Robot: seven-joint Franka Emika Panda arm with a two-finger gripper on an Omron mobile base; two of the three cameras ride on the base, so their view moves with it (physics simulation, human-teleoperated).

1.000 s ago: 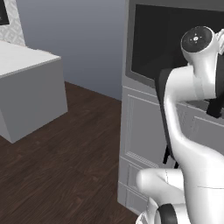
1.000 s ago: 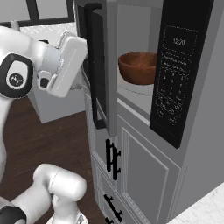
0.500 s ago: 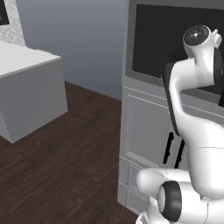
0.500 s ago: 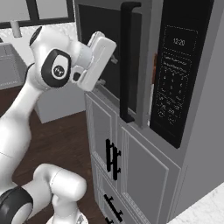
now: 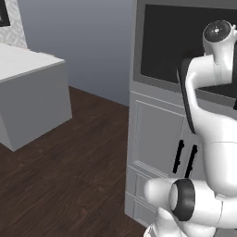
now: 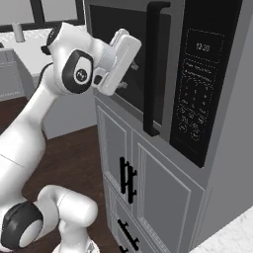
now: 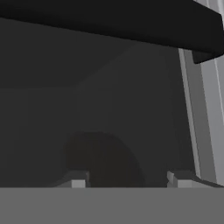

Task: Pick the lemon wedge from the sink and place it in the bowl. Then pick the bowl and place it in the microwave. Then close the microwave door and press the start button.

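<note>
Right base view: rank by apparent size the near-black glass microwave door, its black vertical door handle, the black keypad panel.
1. Near-black glass microwave door, partly hidden by the arm.
2. Black keypad panel.
3. Black vertical door handle, slimmer, though about as tall.

The setting is a domestic kitchen, rendered rather than photographed. The main evidence is a grey built-in microwave [image 6: 163, 74] with a near-black glass door [image 6: 128, 64], a long black vertical door handle [image 6: 152, 69] and a dark keypad panel with a clock display [image 6: 200, 84], set into a tall grey cabinet column. Directly below the microwave are grey panelled cabinet doors [image 6: 143, 183] with short black handles [image 6: 127, 174]. Left of the microwave column, dark wood-plank flooring [image 5: 65, 185] runs to a plain grey-blue wall [image 5: 83, 41], and a pale grey island counter block [image 5: 28, 92] stands on that floor, well apart from the column.
</note>
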